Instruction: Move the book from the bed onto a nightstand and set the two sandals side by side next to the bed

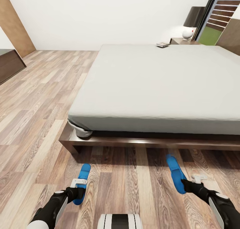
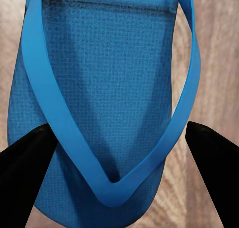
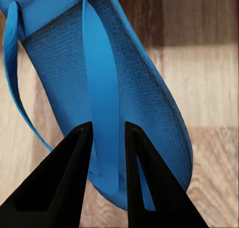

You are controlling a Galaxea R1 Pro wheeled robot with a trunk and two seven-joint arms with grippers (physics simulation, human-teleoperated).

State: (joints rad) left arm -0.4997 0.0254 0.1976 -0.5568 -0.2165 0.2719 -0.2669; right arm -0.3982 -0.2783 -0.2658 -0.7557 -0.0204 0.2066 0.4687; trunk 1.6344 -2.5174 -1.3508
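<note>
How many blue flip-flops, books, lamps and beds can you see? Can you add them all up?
Blue sandals: 2, one at the left gripper and one at the right gripper.
Book: 1
Lamp: 1
Bed: 1
Total: 5

Two blue sandals: left sandal (image 1: 82, 181), right sandal (image 1: 176, 174). One bed (image 1: 160, 85). One book (image 1: 163, 44) on bed's far edge. One nightstand (image 1: 180, 41). One lamp (image 1: 190, 23) on it. Two grippers: left gripper (image 1: 77, 192), right gripper (image 1: 187, 185). One window (image 1: 220, 17).
</note>
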